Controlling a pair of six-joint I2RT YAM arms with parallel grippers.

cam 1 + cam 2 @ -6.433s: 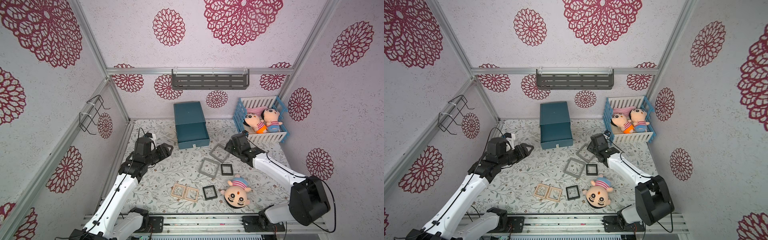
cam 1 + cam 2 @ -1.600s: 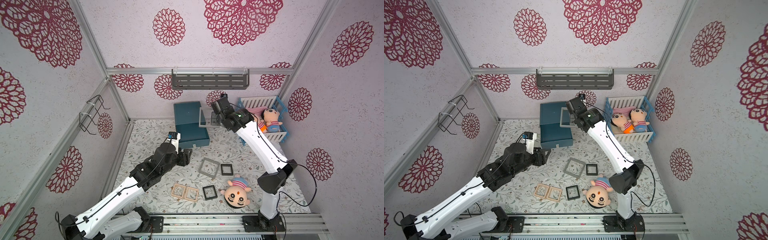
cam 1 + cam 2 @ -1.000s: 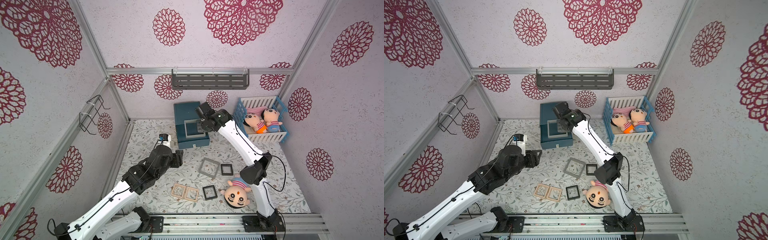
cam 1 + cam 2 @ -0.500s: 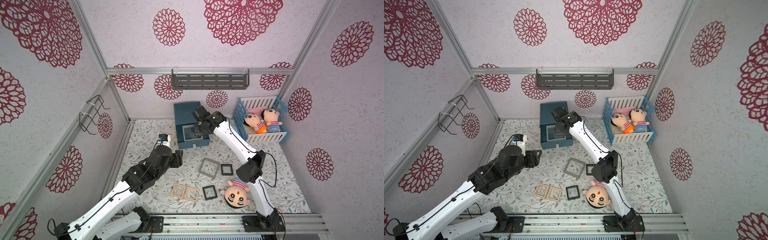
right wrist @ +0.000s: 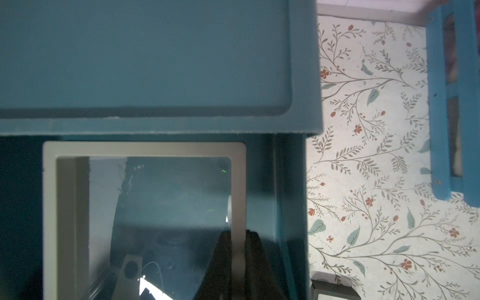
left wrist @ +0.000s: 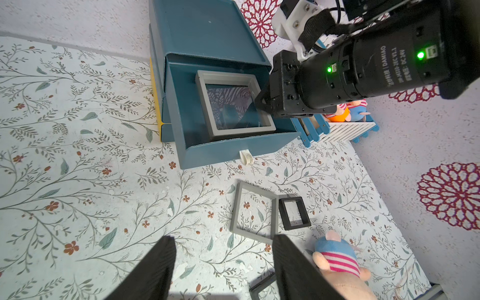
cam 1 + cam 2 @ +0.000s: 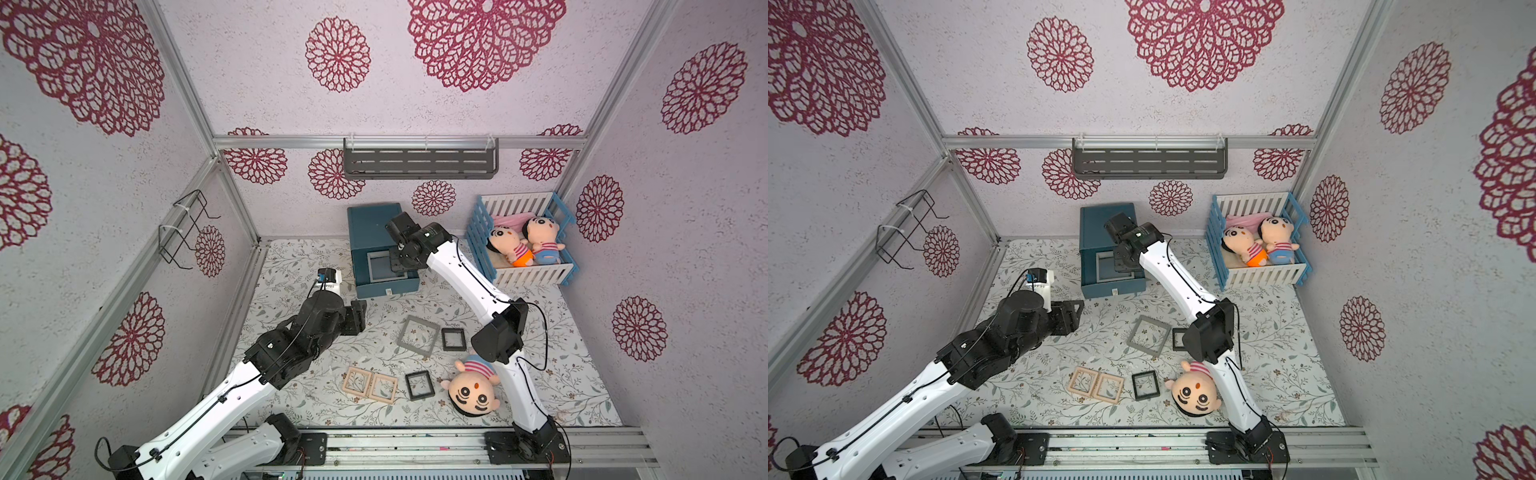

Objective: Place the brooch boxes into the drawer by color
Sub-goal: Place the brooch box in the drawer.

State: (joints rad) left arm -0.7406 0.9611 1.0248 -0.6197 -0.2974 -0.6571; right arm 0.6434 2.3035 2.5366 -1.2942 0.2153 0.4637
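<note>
Grey brooch box [image 6: 235, 105]: square grey frame, clear glossy film centre, lying flat inside the open teal drawer [image 6: 228, 152]. Right jaws pinched narrow on one side of its frame, drawer side wall just outside them. Left jaws part-open and empty above the worktop [image 6: 78, 181]. Second grey box [image 6: 253, 213] just ahead of them, black box [image 6: 294, 213] just beside it. Wood-coloured pair [image 7: 370, 384] and other black box [image 7: 419, 385] well apart from right jaws. Film reflections blur the box's inside. Right arm motor [image 6: 376, 70] reads "DAMIAO"; smaller print unclear.
</note>
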